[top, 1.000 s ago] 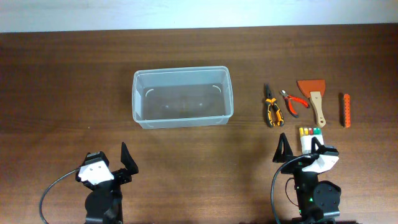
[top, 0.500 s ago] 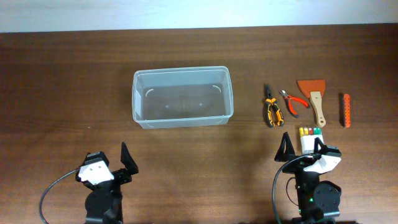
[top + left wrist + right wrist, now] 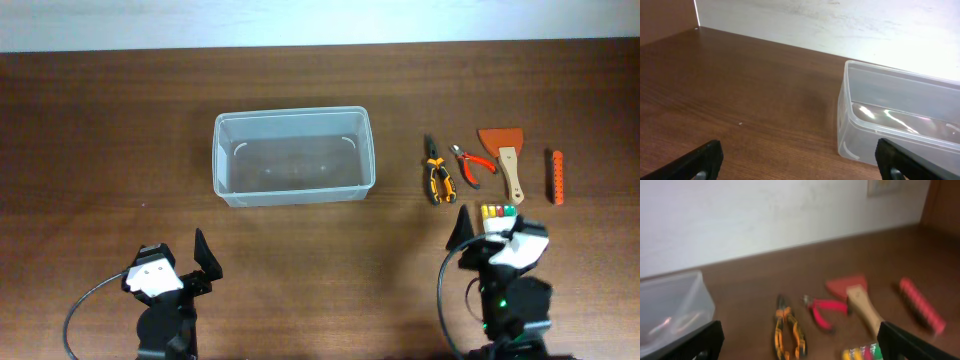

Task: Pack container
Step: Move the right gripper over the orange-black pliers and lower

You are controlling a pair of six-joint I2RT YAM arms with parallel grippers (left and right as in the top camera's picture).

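The clear plastic container (image 3: 293, 156) stands empty at the table's middle; it also shows in the left wrist view (image 3: 900, 115) and at the left edge of the right wrist view (image 3: 670, 305). To its right lie orange-black pliers (image 3: 437, 175) (image 3: 787, 330), red cutters (image 3: 471, 163) (image 3: 822, 311), a wood-handled scraper with an orange blade (image 3: 506, 160) (image 3: 860, 297) and an orange ridged tool (image 3: 555, 176) (image 3: 920, 305). My left gripper (image 3: 186, 262) (image 3: 800, 162) is open and empty near the front left. My right gripper (image 3: 490, 235) (image 3: 800, 342) is open and empty, just in front of the tools.
A small white box with coloured pieces (image 3: 497, 222) (image 3: 862, 353) lies partly under my right gripper. A pale wall (image 3: 840, 25) runs along the table's far edge. Bare brown table (image 3: 100, 150) spreads left of the container.
My right gripper has moved forward toward the tools and over the small white box. The left arm has not moved.
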